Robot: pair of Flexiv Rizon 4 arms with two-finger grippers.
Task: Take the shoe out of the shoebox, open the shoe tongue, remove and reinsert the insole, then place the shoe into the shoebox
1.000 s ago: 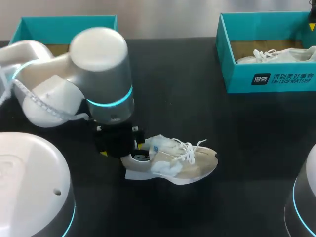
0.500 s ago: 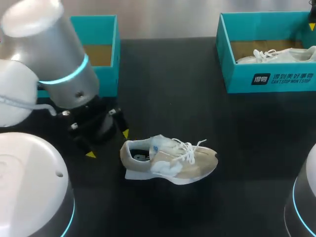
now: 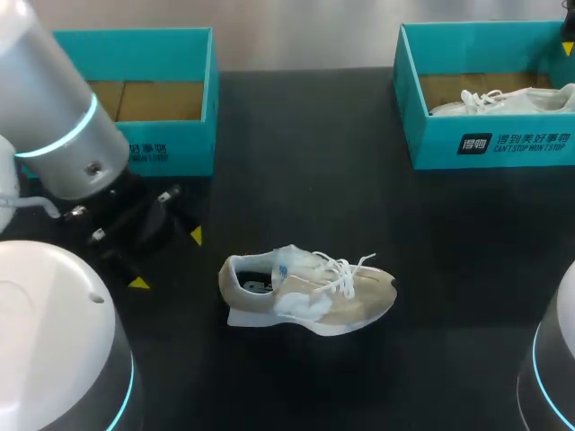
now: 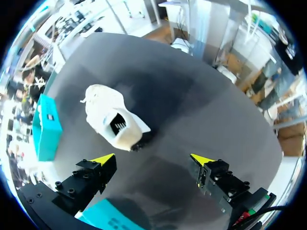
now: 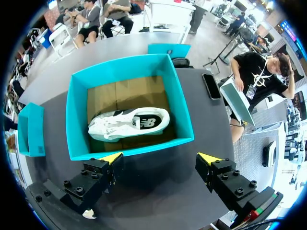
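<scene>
Left fingers [image 3: 196, 236] stand wide apart and empty, well above the table [image 3: 305, 180], near but clear of the heel of the shoe [image 3: 305, 292]. It sits on its sole outside any box, long axis across the table, heel toward the left arm [image 3: 54, 117], toe toward the right; the left arm is judged nearer. Right fingers [image 5: 111, 157], also apart and empty, hover over the far right shoebox [image 5: 79, 120], which holds a second shoe [image 5: 127, 123]; the left shoebox [image 3: 171, 148] stands at the back.

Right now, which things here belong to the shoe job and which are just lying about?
Job: beige shoe on the table; empty shoebox; left gripper, open beside the shoe.
Lying about: second shoebox holding a white shoe, ahead of the open right gripper.
</scene>
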